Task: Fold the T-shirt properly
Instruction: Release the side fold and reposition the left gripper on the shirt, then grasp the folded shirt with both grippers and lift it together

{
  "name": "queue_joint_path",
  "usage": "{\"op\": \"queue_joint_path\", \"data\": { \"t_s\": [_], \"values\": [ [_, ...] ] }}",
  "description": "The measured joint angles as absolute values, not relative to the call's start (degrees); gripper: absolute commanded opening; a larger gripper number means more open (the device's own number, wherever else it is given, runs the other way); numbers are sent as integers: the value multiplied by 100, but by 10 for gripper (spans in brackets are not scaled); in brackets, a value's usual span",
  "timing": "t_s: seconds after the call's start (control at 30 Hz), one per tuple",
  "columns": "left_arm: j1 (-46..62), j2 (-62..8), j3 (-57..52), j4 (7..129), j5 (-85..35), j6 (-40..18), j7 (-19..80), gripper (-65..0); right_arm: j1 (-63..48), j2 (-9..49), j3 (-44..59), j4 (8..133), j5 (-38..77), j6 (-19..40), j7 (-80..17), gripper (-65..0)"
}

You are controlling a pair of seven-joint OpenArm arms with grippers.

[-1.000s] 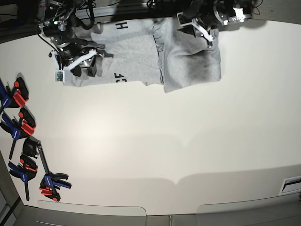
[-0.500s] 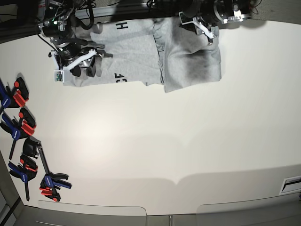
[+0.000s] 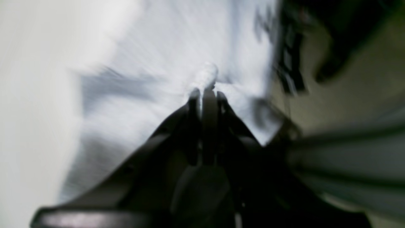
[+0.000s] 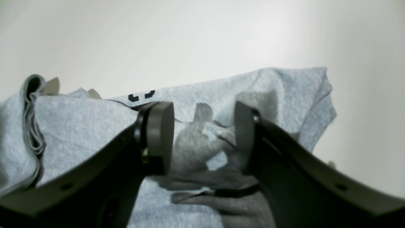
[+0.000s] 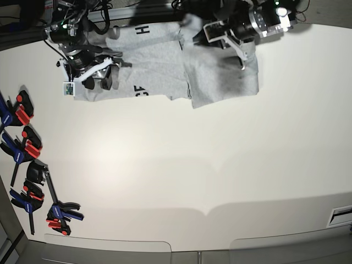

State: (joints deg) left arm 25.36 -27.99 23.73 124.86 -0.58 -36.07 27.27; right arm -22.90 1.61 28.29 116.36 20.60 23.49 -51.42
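"H" on T-shirt (image 5: 148, 55)

T-shirt (image 5: 165, 66) lying across the far edge of the desk (image 5: 192, 165). Right gripper (image 5: 102, 77) sitting over its left end, left gripper (image 5: 242, 58) over its right part. Clamps (image 5: 27, 165) lying along the desk's left edge, close together.

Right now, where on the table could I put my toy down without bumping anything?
The wide bare stretch of table below the T-shirt and right of the clamps is free. The top edge is crowded: shirt, both arms. The left edge holds the clamps.
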Motion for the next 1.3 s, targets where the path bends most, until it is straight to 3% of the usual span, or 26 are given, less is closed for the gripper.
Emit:
{"op": "queue_joint_path", "data": {
  "t_s": [0.27,0.53,0.57,0.63,0.67,1.03,1.13,1.2,1.3],
  "values": [
    [2366,-2010,2368,12407,-62,-3612,2932,-650,-2287,161,2829,11636,2060,2349,-5142,-364],
    [2414,-1970,2368,12405,169,-3179,3323,-650,-2285,158,2827,11636,2060,2349,-5142,-364],
    [2462,-1970,2368,12385,67,-3186,3306,-636,-2287,158,2827,11636,2060,2349,-5142,-364],
    [2576,-1970,2368,12307,-187,-3194,3306,-462,-2287,156,2827,11636,2058,2349,-5144,-364],
    [2635,-1970,2368,12265,-344,-3192,3328,-430,-2287,158,2827,11636,2060,2349,-5144,-364],
    [2799,-1999,2368,12239,-392,-3192,3361,-420,-2285,158,2864,11636,1758,2349,-5085,-364],
    [2714,-2003,2368,12453,-327,-3065,3450,-375,-2294,272,3168,11636,1647,2329,-5041,-364],
    [2714,-1999,2368,12617,-322,-2563,3439,-327,-2294,458,3450,11636,1649,2329,-5043,-358],
    [2714,-1997,2366,12652,-180,-2397,3437,-290,-2300,801,3905,11559,2126,2292,-5057,-281]
  ]
}}
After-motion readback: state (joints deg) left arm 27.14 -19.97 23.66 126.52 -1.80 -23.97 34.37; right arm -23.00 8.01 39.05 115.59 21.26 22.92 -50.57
